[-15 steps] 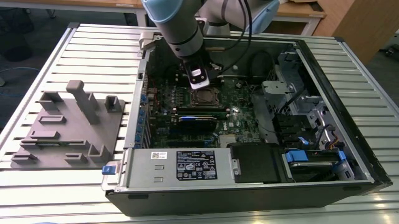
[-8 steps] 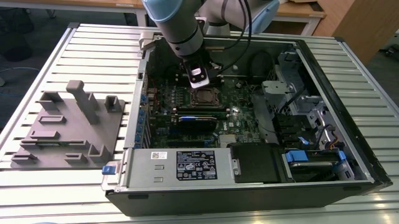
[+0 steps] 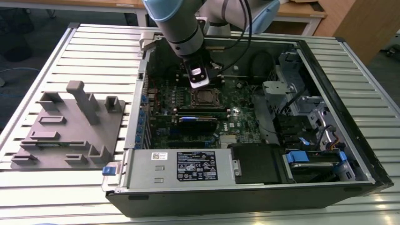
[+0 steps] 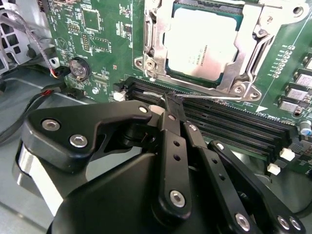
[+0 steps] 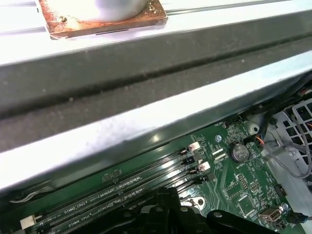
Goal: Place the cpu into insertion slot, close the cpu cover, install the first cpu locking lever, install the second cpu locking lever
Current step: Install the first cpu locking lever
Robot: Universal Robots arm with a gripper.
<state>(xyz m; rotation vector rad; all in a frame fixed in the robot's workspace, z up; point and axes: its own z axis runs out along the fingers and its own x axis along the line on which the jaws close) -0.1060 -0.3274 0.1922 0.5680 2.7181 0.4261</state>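
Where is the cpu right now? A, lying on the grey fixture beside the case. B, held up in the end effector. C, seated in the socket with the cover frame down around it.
C: in the second wrist view the cpu sits in the socket, with the cpu cover framing it.

A table [image 3: 93, 42] topped with pale ribbed metal slats carries the scene in the exterior view, its grooves running across from the view's left to its right. On it, toward the view's left, lies a flat grey plastic stand [image 3: 69, 129] with upright posts and small blocks. Beyond the table's far edge stand wooden desks [image 3: 300, 14] (light brown tops on pale legs), and at the far right a wooden cabinet side [image 3: 362, 23] rises. The floor [image 3: 31, 33] behind is dark grey, with thin cables trailing across it at the view's left. The light is even and bright, leaving soft sheen on the slats.
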